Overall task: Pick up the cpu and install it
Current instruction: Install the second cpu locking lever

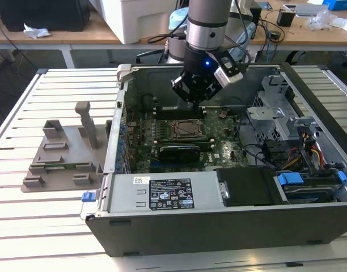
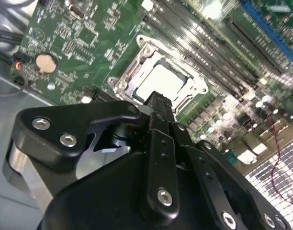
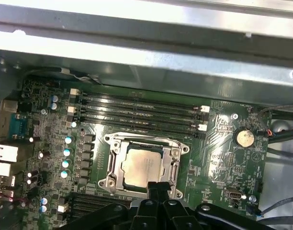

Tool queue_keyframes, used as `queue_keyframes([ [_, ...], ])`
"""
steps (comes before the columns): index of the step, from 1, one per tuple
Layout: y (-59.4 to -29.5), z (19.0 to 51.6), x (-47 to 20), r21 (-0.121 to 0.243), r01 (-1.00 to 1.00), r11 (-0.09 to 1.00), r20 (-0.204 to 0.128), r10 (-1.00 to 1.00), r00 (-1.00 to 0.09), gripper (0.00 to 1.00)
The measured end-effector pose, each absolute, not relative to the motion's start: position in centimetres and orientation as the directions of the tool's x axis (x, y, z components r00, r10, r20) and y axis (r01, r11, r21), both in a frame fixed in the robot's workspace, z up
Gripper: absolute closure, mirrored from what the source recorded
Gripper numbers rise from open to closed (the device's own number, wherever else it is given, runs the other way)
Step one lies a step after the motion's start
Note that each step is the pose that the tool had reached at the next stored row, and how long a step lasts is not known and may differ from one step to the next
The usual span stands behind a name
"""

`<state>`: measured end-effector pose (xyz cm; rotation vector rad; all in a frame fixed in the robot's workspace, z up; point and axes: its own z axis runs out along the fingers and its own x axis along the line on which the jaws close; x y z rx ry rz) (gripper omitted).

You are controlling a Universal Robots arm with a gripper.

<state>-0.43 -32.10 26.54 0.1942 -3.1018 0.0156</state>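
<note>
No legible text or labels

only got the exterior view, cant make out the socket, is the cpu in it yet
observer: yes, in the first wrist view the cpu lies flat inside the socket, silver top up.
operator: wheres the gripper relative to it
observer: in the second wrist view the gripper tip is over the socket's edge, and most of the cpu's top is uncovered.
operator: anything on top of the chip
observer: no, in both wrist views its top is bare.
</note>
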Motion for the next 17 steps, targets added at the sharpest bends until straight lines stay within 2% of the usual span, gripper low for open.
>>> queue_keyframes([
  [5,-35.3,26.1,-0.4,-0.002,-0.125,0.992,0.033,-0.125,-0.992,0.89],
  [7,-36.5,25.9,-0.4,0.028,-0.125,0.992,0.03,-0.126,-0.992,0.89],
  [8,-36.9,25.9,-0.4,0.066,-0.125,0.99,0.025,-0.127,-0.992,0.89],
  [9,-37.1,25.8,-0.6,0.089,-0.125,0.988,0.022,-0.127,-0.992,0.89],
  [17,-37.5,23.4,-2.6,0.092,-0.124,0.988,0.022,-0.127,-0.992,0.89],
])
